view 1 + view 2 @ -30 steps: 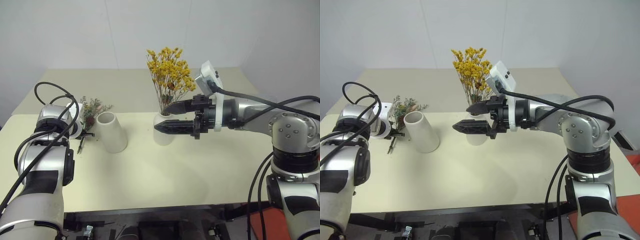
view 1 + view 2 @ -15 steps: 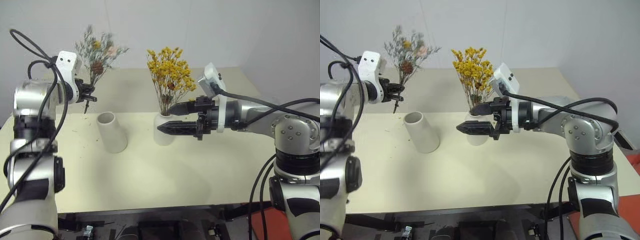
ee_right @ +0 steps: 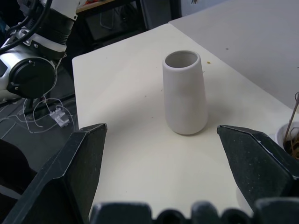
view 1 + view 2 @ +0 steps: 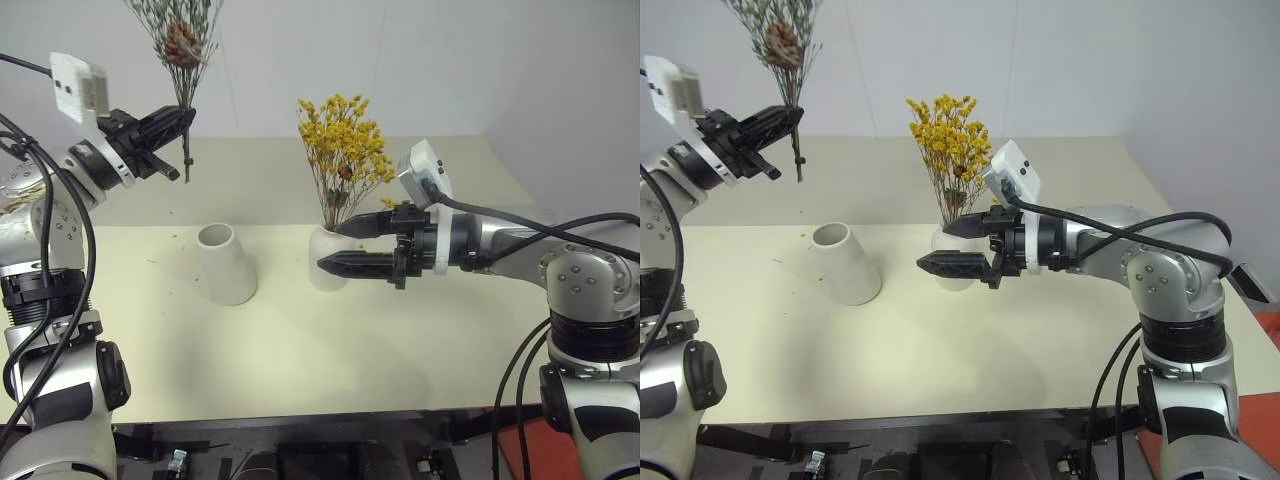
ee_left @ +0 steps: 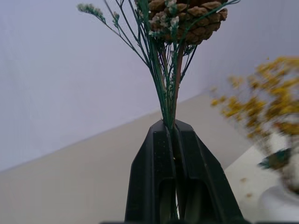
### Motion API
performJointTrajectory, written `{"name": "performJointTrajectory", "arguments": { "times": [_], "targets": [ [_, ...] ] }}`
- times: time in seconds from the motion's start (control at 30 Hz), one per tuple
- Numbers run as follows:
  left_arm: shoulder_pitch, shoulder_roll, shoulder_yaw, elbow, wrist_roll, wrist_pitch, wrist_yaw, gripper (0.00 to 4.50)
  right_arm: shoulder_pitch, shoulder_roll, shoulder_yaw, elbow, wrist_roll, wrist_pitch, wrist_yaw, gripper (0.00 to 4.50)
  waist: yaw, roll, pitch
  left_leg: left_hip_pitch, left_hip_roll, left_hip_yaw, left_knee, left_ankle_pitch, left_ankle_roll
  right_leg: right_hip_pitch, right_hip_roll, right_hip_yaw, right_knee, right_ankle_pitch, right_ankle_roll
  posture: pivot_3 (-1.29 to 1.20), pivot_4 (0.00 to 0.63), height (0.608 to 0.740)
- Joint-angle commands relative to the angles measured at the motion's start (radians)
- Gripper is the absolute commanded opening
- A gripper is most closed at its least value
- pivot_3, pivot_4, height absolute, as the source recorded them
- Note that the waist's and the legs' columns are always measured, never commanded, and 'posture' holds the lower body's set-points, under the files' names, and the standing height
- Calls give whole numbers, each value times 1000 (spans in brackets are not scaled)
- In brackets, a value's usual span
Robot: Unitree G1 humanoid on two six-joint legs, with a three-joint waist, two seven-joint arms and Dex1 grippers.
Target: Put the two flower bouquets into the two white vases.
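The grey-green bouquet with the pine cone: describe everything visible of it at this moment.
The grey-green bouquet is a dried bunch of thin green stems with tiny pale sprigs and a brown pine cone near the top. It stands roughly upright in the air, high above the cream table, heads up, cut ends hanging below the grip. The left gripper is shut on its stems. Nothing else touches it; the plain wide-mouthed vase stands empty below.

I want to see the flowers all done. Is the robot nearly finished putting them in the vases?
About halfway. Done: the yellow bouquet stands in the narrow-necked vase, with the open right pincer beside it. In hand: the left pincer is shut on the stems of the grey-green bouquet with the pine cone, held up in the air. Left: that bunch must go into the wide vase, which is empty.
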Motion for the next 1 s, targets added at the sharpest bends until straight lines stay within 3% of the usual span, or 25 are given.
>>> {"name": "performJointTrajectory", "arguments": {
  "times": [0.03, 0.5, 0.73, 1.0],
  "targets": [
    [5, 34, 56, -66, -144, 57, -96, 20, 5, -2, -38, -37, 3, -31, -6, 4500, -4, 0, 0, 0, 0, 0, 0, 0, 0, 0, 0, 0, 0, 0, 0, 0, 150, 740],
    [131, 70, 2, -15, -143, 28, -171, 20, 34, 13, -48, -59, 18, -27, -27, 4500, -2, 0, 0, 1, 0, 0, 0, 0, 0, 1, 0, 0, 0, 0, 0, 0, 150, 740],
    [250, 30, -8, -58, -140, -82, -223, 20, 35, 19, -46, -57, 13, -29, -33, 4500, 0, 0, 0, 2, 0, 0, 0, 0, 0, 1, 1, 0, 0, 0, 0, 0, 150, 740],
    [253, -2, -20, -40, -131, -129, -194, 20, 34, 21, -46, -57, 13, -28, -33, 4500, 2, 0, 0, 1, 0, 0, 0, 0, 0, 1, 0, 0, 0, 0, 0, 0, 150, 740]
  ]
}}
